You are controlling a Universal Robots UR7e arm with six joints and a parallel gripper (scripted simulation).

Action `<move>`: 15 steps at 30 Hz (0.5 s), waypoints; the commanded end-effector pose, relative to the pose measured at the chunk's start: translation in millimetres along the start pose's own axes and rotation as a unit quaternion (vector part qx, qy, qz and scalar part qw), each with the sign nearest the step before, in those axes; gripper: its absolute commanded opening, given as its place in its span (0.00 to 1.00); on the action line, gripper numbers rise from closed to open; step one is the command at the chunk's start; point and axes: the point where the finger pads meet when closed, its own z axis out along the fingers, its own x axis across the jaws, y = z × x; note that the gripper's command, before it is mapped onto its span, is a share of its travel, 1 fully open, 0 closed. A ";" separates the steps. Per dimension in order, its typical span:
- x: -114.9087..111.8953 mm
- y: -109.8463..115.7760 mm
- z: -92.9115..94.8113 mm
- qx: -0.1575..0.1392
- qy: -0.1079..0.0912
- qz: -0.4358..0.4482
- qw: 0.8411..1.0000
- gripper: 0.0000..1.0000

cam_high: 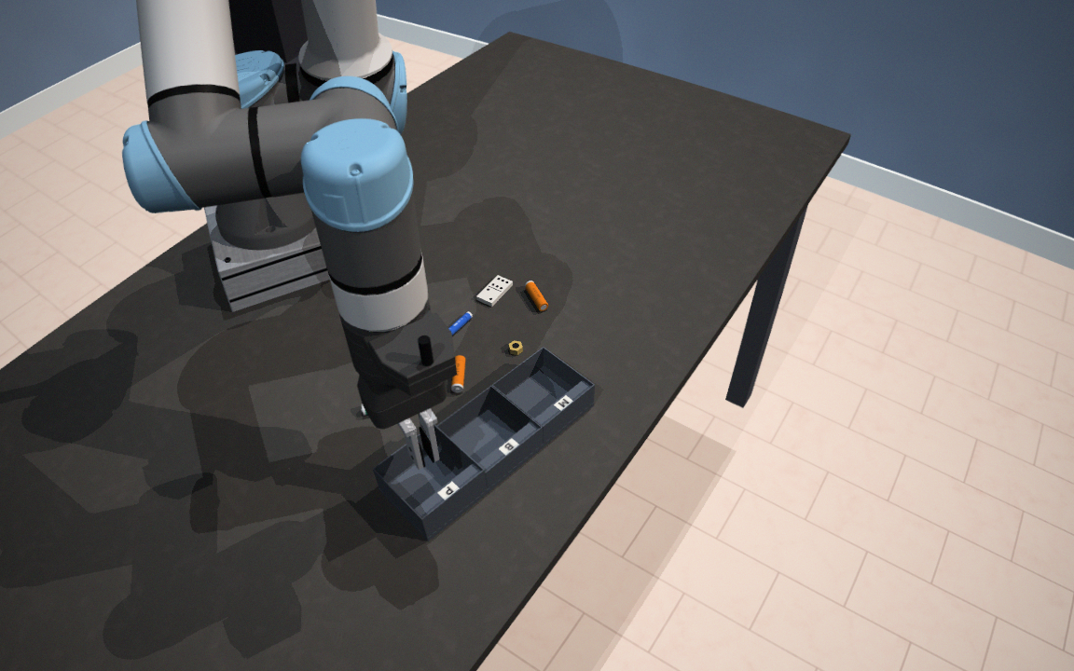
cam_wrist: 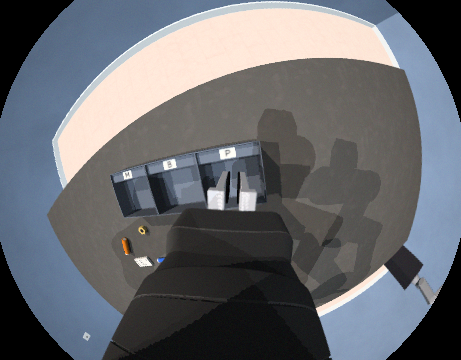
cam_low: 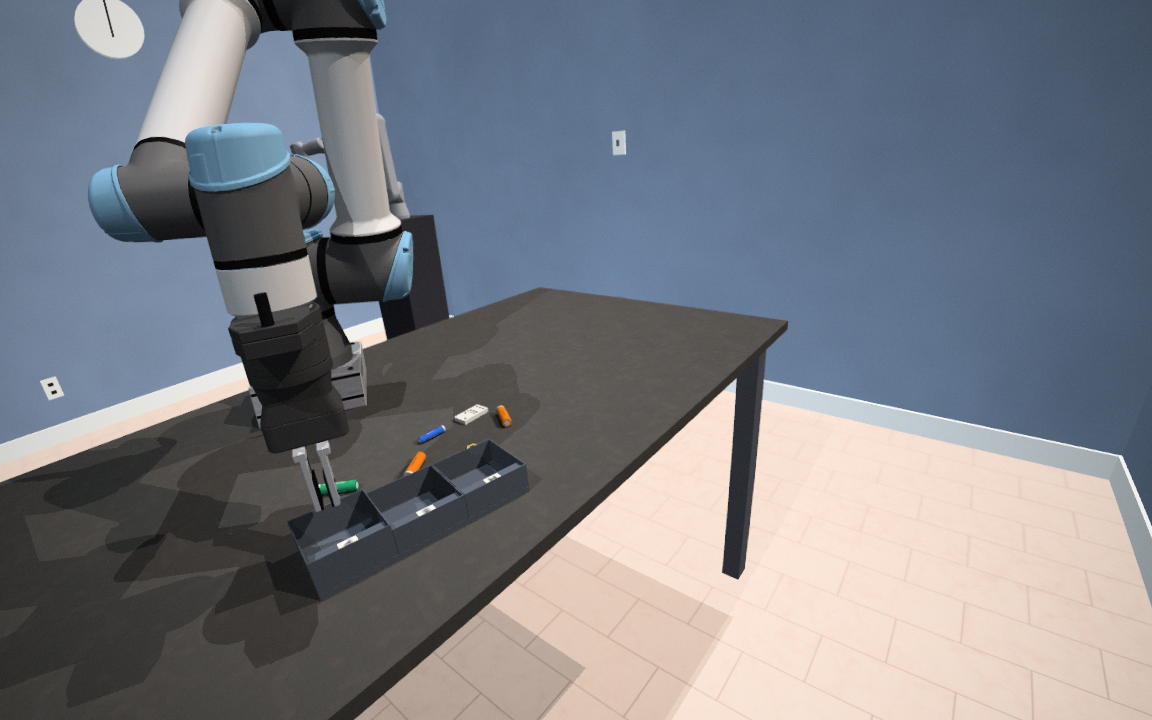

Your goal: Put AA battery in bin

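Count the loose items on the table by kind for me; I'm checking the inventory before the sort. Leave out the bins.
AA batteries: 4 (orange, orange, blue, green)
Domino: 1
Hex nut: 1
Total: 6

You can read three white tags on the row of bins standing on the desk. The nearest bin carries a tag with P, the middle one a tag with B, and the far one a tag with M. A white domino shows black dots. Nothing else is legible.
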 end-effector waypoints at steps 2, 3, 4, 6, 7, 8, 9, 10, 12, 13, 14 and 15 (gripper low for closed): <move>0.1 -0.6 -0.5 0.001 -0.009 -0.082 0.997 0.31; 0.1 -0.6 -0.5 0.001 -0.009 -0.082 0.997 0.31; 0.2 -0.6 -0.5 0.001 -0.009 -0.082 0.997 0.31; 0.1 -0.6 4.8 0.001 -0.009 -0.082 0.997 0.31; 0.0 -0.6 7.5 0.001 -0.009 -0.082 0.997 0.31; 0.0 -0.6 10.2 0.001 -0.009 -0.082 0.997 0.31; -0.1 -0.6 12.8 0.001 -0.009 -0.082 0.997 0.31; -0.1 -0.6 15.5 0.001 -0.009 -0.082 0.997 0.31; -0.2 -0.6 20.8 0.001 -0.009 -0.082 0.997 0.31; -0.3 -0.6 23.5 0.001 -0.009 -0.082 0.997 0.31; -0.3 -0.6 26.1 0.001 -0.009 -0.082 0.997 0.31; -0.3 -0.6 26.1 0.001 -0.009 -0.082 0.997 0.31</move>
